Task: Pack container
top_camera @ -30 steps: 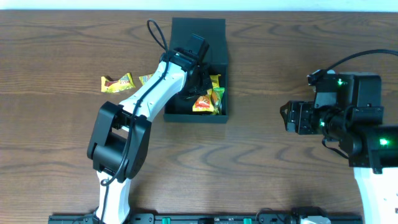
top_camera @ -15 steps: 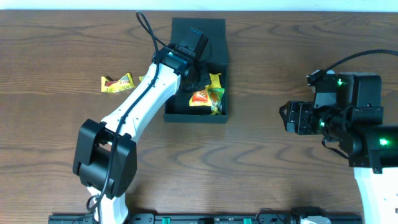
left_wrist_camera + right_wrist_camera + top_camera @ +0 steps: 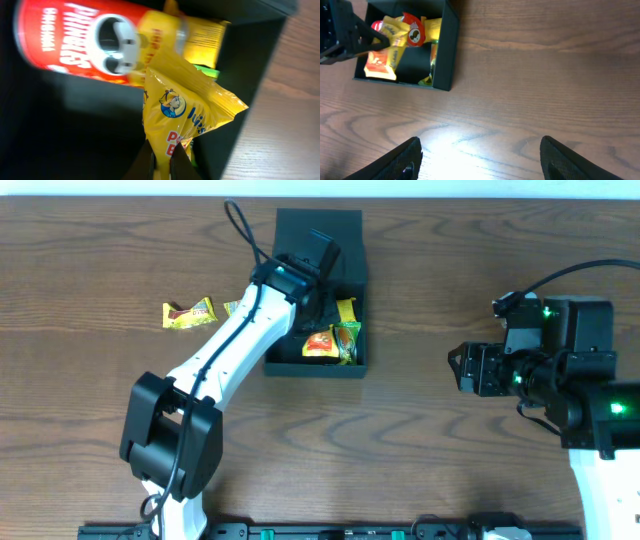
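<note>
The dark container (image 3: 355, 280) stands open at the back centre, its lid (image 3: 318, 225) folded back. My left gripper (image 3: 318, 302) is above it, shut on a yellow snack packet (image 3: 185, 110); in the left wrist view the jaws (image 3: 162, 162) pinch the packet's lower end. A small red snack can (image 3: 75, 45) lies in the box just beyond. Orange (image 3: 320, 343) and green (image 3: 349, 340) packets also lie inside. My right gripper (image 3: 460, 368) is open and empty over bare table on the right; its wrist view (image 3: 487, 165) shows the box (image 3: 446, 50) at the top left.
A yellow-brown snack packet (image 3: 188, 312) lies on the table left of the box. Another packet (image 3: 233, 307) shows partly beside the left arm. The wooden table (image 3: 420, 440) stretches between box and right arm.
My left arm has risen a little with the yellow packet held. The loose packets inside shifted slightly. The right arm has not moved.
</note>
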{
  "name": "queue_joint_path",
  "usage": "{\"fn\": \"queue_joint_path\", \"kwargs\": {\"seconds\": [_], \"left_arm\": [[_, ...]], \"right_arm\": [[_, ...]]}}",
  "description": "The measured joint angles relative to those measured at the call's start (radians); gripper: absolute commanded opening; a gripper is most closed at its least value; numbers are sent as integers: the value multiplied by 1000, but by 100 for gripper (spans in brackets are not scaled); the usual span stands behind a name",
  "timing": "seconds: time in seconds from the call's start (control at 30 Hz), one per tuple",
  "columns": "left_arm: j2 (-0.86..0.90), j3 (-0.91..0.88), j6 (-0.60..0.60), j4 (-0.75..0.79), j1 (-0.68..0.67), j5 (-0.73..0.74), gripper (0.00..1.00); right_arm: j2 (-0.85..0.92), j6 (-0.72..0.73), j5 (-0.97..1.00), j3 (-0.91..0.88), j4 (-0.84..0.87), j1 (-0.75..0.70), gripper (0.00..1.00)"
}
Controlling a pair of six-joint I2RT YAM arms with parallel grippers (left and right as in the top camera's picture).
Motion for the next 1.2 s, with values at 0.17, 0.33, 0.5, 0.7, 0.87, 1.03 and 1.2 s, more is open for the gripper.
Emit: {"fn": "queue_joint_path", "kwargs": {"seconds": [0.17, 0.33, 0.5, 0.7, 0.87, 1.03, 1.2], "left_arm": [[0, -2, 41, 124, -44, 39, 6], [8, -2, 60, 127, -63, 29, 6], [70, -2, 64, 127, -42, 24, 6], [129, -7, 64, 112, -13, 10, 6], [129, -7, 72, 103, 18, 5, 6], [129, -7, 79, 101, 27, 31, 6], [129, -7, 79, 101, 29, 53, 6]], "right_arm": [[0, 0, 0, 0, 0, 0, 76], [0, 0, 0, 0, 0, 0, 76], [0, 0, 0, 0, 0, 0, 76], [0, 0, 0, 0, -6, 0, 76], [0, 0, 0, 0, -12, 0, 75], [0, 0, 0, 0, -13, 0, 76], [0, 0, 0, 0, -13, 0, 76]]}}
